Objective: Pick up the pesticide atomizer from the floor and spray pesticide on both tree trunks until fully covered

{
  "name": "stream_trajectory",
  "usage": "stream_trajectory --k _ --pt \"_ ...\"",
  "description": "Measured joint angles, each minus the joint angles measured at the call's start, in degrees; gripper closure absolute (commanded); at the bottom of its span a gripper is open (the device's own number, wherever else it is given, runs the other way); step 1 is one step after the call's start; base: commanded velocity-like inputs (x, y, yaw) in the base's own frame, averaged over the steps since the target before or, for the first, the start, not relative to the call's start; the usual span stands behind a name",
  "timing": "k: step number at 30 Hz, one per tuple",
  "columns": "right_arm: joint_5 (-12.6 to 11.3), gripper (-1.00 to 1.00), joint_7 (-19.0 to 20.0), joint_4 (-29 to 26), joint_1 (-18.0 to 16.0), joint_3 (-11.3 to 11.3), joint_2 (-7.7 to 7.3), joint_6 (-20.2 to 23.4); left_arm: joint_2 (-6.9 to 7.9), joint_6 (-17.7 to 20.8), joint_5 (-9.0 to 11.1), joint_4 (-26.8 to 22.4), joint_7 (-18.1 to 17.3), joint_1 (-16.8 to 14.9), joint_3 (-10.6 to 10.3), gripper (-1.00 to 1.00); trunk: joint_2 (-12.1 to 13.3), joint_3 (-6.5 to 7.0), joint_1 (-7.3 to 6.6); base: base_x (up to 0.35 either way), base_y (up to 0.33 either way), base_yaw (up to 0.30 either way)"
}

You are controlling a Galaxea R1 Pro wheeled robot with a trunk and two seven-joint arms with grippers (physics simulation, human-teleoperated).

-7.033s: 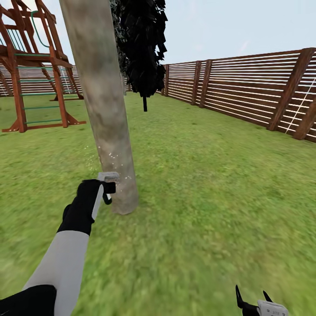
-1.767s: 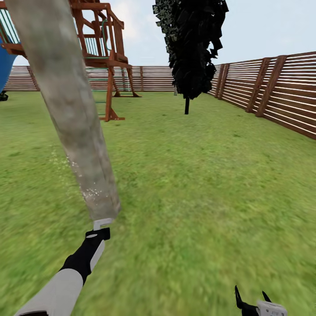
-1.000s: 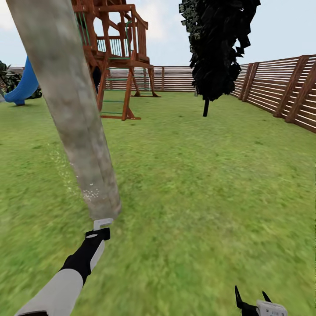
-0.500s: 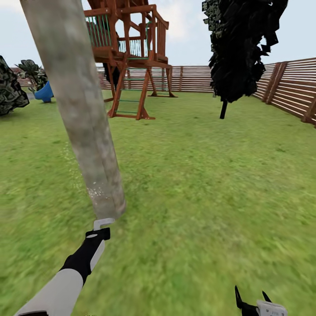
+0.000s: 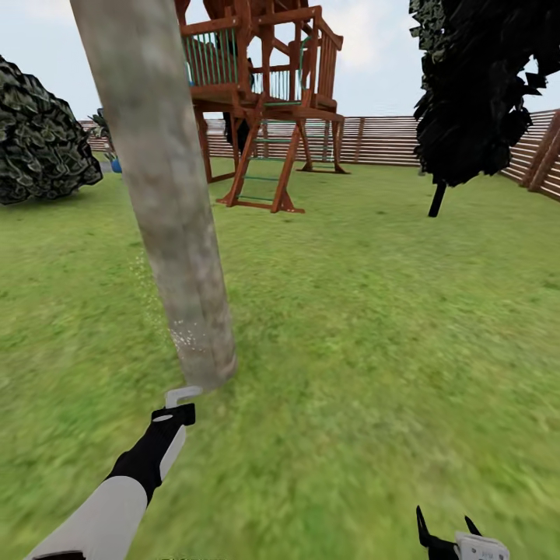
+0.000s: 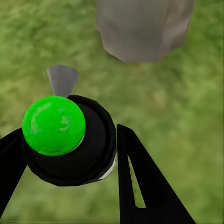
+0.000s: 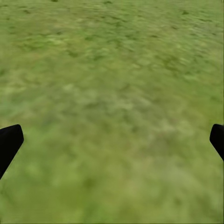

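A thick tree trunk (image 5: 167,194) runs out past the head view's top edge, its crown unseen. The atomizer (image 5: 181,397) shows there as a small pale nozzle, its body hidden behind the left gripper (image 5: 173,416). Pesticide (image 5: 185,336) specks are barely distinguishable.

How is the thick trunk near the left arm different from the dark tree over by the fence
The thick trunk is a broad, pale grey-tan column, bare of leaves in view; the dark tree has a thin black stem under a mass of near-black foliage. The trunk stands close by, with pale specks near its base; the dark tree stands farther off. Both rise from the grass.
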Motion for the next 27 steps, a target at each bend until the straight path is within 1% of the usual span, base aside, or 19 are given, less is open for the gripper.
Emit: stream_trajectory --k 3,7,8,9,10,11,13,15,16,17,19,20,23,25,26,27 --pt "0.0 -1.0 0.0 0.0 0.0 0.0 0.0 -0.1 0.06 0.0 0.0 0.0 -0.4 0.0 0.0 1.0 0.0 0.0 0.0 0.005 -0.004 0.278" --pt "0.0 -1.0 0.0 -0.1 0.0 0.0 0.0 -0.1 1.16 0.1 -0.5 -0.6 -1.1 -0.1 0.1 1.0 0.0 0.0 0.0 0.0 0.0 0.09" --pt "0.0 -1.0 0.0 -0.1 0.0 0.0 0.0 -0.1 1.7 0.2 -0.6 -0.8 -1.2 -0.1 0.1 1.0 0.0 0.0 0.0 0.0 0.0 0.006" --pt "0.0 -1.0 0.0 -0.1 0.0 0.0 0.0 -0.1 2.85 0.4 -0.8 -1.0 -1.3 -0.2 -0.3 1.0 0.0 0.0 0.0 0.0 0.0 0.003" --pt "0.0 -1.0 0.0 -0.1 0.0 0.0 0.01 -0.1 3.22 0.5 -0.7 -1.0 -1.3 -0.3 -0.5 1.0 0.0 0.0 0.0 0.0 0.0 0.001" --pt "0.0 -1.0 0.0 -0.1 0.0 0.0 0.0 -0.1 3.47 0.5 -0.7 -1.0 -2.6 -0.5 -0.6 1.0 0.0 0.0 0.0 0.0 0.0 0.0" --pt "0.0 -1.0 0.0 -0.1 0.0 0.0 0.0 -0.1 3.64 0.7 -0.9 -1.1 -8.2 -0.5 -0.7 1.0 0.0 0.0 0.0 0.0 0.0 0.0" --pt "0.0 -1.0 0.0 -0.1 0.0 0.0 0.0 -0.1 3.64 0.8 -1.1 -1.1 -9.9 -0.4 -0.7 1.0 0.0 0.0 0.0 -0.157 0.0 0.0" --pt "0.0 -1.0 0.0 -0.1 0.0 0.0 0.0 -0.1 3.62 0.9 -1.9 -1.1 -10.2 -0.6 -0.7 1.0 0.0 0.0 0.0 -0.147 0.0 0.0" --pt "0.0 -1.0 0.0 -0.1 0.0 0.0 0.0 -0.1 3.56 1.2 -3.4 -1.1 -10.4 -0.8 -0.7 1.0 0.0 0.0 0.0 -0.075 0.0 0.0" --pt "0.0 -1.0 0.0 -0.1 0.0 0.0 0.0 -0.1 3.34 3.0 -4.9 -1.5 -10.4 -1.0 -0.6 1.0 0.0 0.0 0.0 -0.026 0.0 0.0" --pt "0.0 -1.0 0.0 -0.1 0.0 0.0 0.0 -0.1 3.11 4.6 -5.4 -3.4 -10.5 -1.1 -0.6 1.0 0.0 0.01 0.0 -0.005 0.0 0.0" --pt "0.0 -1.0 0.0 -0.1 0.0 0.0 0.0 -0.1 2.66 11.3 -5.4 -9.3 -10.7 -2.6 -0.6 1.0 0.0 0.01 -0.01 -0.001 0.0 0.0" --pt "0.0 -1.0 0.0 -0.1 0.0 0.0 0.0 0.0 2.4 14.3 -5.2 -12.5 -13.0 -4.8 -0.6 1.0 0.0 0.01 -0.01 0.0 0.0 0.0" --pt "0.0 -1.0 0.0 -0.1 0.0 0.0 0.0 0.0 2.34 16.1 -5.2 -13.0 -14.5 -5.5 -0.6 1.0 0.0 0.0 0.0 0.0 0.0 0.0" --pt "0.0 -1.0 0.0 -0.1 0.0 0.0 0.0 0.0 2.62 17.0 -5.5 -13.1 -15.8 -5.7 -0.6 1.0 0.0 0.0 0.0 0.0 0.0 0.0"
